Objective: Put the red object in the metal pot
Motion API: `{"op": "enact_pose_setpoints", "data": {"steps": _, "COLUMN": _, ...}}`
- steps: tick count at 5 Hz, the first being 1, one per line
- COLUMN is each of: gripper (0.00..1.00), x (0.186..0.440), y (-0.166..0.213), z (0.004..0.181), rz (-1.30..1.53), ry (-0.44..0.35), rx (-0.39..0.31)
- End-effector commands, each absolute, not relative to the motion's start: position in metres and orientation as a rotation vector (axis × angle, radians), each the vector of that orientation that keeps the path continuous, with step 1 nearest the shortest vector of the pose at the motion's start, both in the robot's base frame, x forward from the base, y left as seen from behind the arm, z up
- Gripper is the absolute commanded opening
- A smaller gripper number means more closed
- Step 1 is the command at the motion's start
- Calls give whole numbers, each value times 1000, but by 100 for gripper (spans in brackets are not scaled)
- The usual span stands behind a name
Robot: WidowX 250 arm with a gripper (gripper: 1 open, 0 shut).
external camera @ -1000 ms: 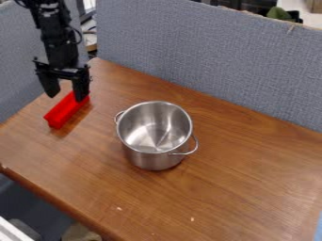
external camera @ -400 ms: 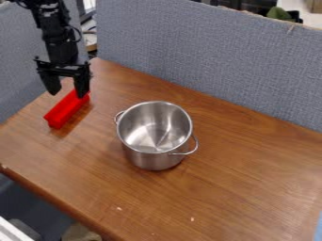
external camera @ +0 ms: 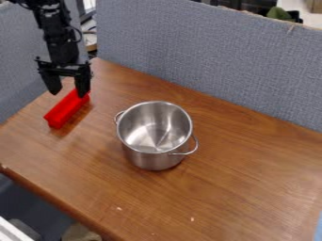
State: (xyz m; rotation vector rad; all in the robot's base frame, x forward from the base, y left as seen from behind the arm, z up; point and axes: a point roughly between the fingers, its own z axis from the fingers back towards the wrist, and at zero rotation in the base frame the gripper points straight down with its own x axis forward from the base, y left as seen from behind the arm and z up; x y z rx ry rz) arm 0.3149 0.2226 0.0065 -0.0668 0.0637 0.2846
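The metal pot (external camera: 156, 135) stands upright near the middle of the wooden table (external camera: 239, 179). Well to the pot's left, the red object (external camera: 67, 109) lies flat on the table. The gripper (external camera: 66, 88) points down over the block's far end, jaws apart; whether a fingertip touches it is hard to tell from this angle.

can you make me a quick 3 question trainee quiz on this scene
1. True or false: the red object already lies inside the metal pot.
2. The gripper is: A) open above the red object, B) shut on the pot's handle, C) out of view.
3. What surface does the pot stand on?

Key: 1 false, it lies on the wooden table; 2 A; 3 the wooden table.
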Motion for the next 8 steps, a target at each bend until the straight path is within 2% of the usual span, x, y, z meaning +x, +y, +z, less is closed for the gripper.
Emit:
{"op": "enact_pose_setpoints", "data": {"steps": 1, "gripper": 100, "x": 322, "y": 235, "z": 24, "rz": 305, "ry": 11, "rx": -44}}
{"op": "enact_pose_setpoints", "data": {"steps": 8, "gripper": 100, "x": 327, "y": 246, "z": 24, "rz": 313, "ry": 57, "rx": -35}}
